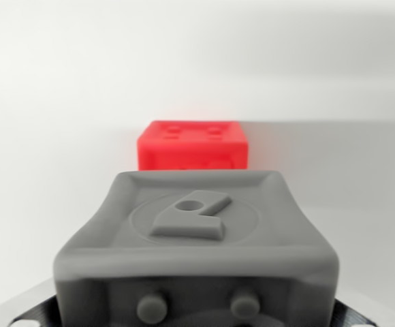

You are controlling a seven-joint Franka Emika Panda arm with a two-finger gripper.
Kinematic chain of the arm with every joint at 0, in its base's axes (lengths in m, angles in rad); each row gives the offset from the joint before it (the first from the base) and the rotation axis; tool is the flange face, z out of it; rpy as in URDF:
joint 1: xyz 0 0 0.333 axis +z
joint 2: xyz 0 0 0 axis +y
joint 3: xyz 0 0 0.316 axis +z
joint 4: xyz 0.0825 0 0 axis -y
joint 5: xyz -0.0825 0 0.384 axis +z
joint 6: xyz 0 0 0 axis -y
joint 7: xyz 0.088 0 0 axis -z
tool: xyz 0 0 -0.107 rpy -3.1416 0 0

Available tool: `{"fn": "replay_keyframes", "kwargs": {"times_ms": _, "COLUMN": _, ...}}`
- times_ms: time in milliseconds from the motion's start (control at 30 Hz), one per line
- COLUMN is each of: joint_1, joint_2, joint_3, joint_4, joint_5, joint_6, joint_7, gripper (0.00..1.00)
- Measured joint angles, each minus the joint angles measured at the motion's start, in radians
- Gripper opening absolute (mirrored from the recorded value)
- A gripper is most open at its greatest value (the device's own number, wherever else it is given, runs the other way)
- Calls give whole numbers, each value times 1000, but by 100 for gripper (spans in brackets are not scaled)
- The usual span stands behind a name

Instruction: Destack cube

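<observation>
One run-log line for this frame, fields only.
view: wrist | near: grey cube, fills lower frame | behind: red cube on white surface | cubes touching: cannot tell | gripper: fingers not visible, state cannot tell

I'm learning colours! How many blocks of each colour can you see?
Red block: 1
Grey block: 1
Total: 2

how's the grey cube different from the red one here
The grey cube fills the lower half of the wrist view, close to the camera; the red cube sits farther back and looks small. The grey cube's upper face shows a raised figure in a ring; the red cube's top shows small bumps. Both are blocky with rounded edges.
</observation>
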Motion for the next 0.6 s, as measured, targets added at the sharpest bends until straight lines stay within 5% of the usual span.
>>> {"fn": "replay_keyframes", "kwargs": {"times_ms": 600, "joint_1": -4, "joint_2": -150, "joint_3": -6, "joint_4": 5, "joint_5": -68, "joint_6": -149, "joint_7": 50, "gripper": 0}}
